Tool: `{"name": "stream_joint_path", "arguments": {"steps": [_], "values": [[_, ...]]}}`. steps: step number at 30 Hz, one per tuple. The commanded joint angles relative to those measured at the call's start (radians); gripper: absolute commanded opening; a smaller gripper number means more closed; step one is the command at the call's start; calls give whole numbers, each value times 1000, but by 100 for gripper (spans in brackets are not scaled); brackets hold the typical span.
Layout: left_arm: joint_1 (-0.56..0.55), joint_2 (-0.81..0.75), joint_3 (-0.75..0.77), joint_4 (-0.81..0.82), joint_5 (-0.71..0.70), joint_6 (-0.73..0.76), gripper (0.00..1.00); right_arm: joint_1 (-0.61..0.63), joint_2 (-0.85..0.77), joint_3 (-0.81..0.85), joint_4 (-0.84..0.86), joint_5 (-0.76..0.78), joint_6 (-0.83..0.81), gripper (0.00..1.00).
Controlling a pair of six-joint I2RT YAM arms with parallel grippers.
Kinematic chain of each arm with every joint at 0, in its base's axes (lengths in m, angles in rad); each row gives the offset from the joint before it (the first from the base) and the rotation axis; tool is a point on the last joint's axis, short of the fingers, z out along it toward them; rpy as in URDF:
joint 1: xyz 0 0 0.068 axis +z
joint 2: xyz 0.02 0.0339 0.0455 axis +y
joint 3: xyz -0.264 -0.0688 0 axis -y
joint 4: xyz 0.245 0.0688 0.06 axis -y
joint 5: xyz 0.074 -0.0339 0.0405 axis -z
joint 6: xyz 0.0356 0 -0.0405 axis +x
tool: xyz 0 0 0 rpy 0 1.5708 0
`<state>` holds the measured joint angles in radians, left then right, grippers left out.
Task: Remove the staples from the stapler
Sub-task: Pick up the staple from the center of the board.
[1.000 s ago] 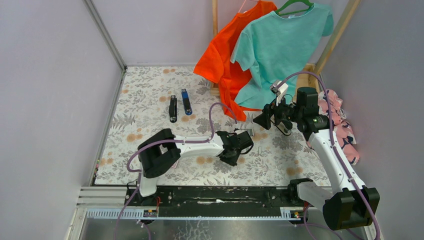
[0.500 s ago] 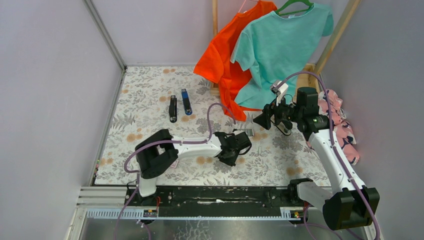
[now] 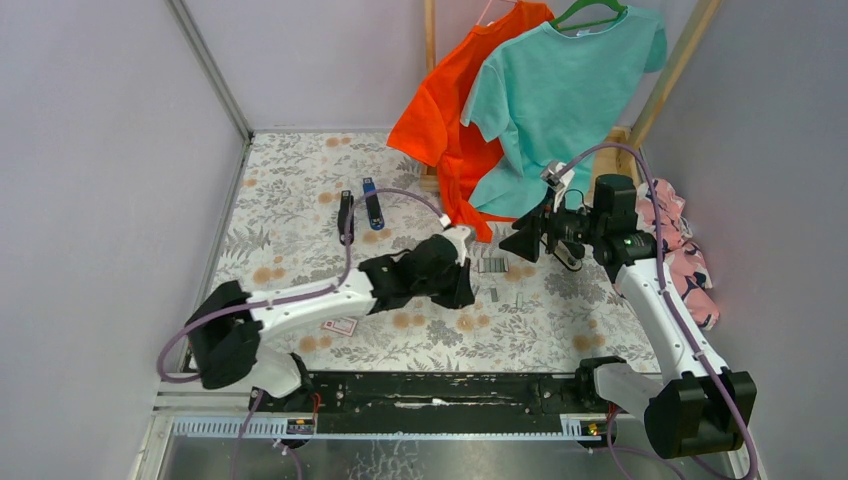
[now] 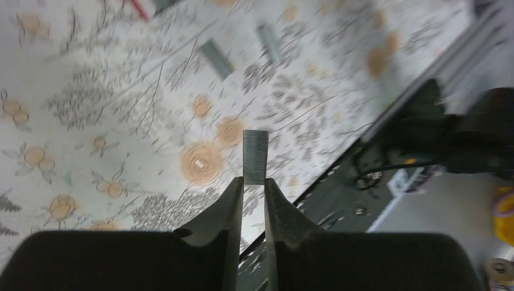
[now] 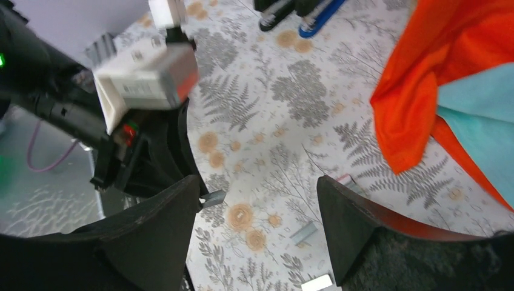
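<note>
My left gripper (image 4: 254, 182) is shut on a short silvery strip of staples (image 4: 255, 156), which sticks out past the fingertips above the floral table. In the right wrist view that strip (image 5: 213, 198) shows at the left arm's tip. More staples lie loose on the cloth (image 3: 492, 265) (image 3: 492, 293) (image 5: 304, 231). The black stapler (image 3: 346, 217) lies at the far left of the table, apart from both grippers. My right gripper (image 3: 524, 241) hovers open to the right of the loose staples, nothing between its fingers (image 5: 182, 206).
A slim blue-and-black bar (image 3: 373, 203) lies beside the stapler. A small red-and-white card (image 3: 340, 326) sits near the front left. Orange (image 3: 450, 110) and teal (image 3: 560, 90) shirts hang at the back. Pink cloth (image 3: 690, 265) lies at the right edge.
The left gripper closed on the staple strip. The left arm then swung left and stretched out, carrying the strip off the cloth. The right arm barely moved.
</note>
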<state>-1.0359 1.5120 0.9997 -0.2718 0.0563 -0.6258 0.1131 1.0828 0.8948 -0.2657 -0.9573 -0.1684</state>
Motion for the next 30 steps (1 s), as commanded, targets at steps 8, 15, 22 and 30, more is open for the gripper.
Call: {"name": "stream_joint_path", "arguments": {"steps": [8,15,22,30], "values": [[123,-287,-130,568,214,-44,21,-4,49,81,500,-339,499,79],[152,-335,-133,791,291,-120,21,20,85,50,1211,-366,1167,79],[168,-357,-152,931,358,-193,21,105,86,83,1271,-350,1266,78],[174,-367,-158,962,377,-213,21,153,85,100,1281,-385,1302,77]]}}
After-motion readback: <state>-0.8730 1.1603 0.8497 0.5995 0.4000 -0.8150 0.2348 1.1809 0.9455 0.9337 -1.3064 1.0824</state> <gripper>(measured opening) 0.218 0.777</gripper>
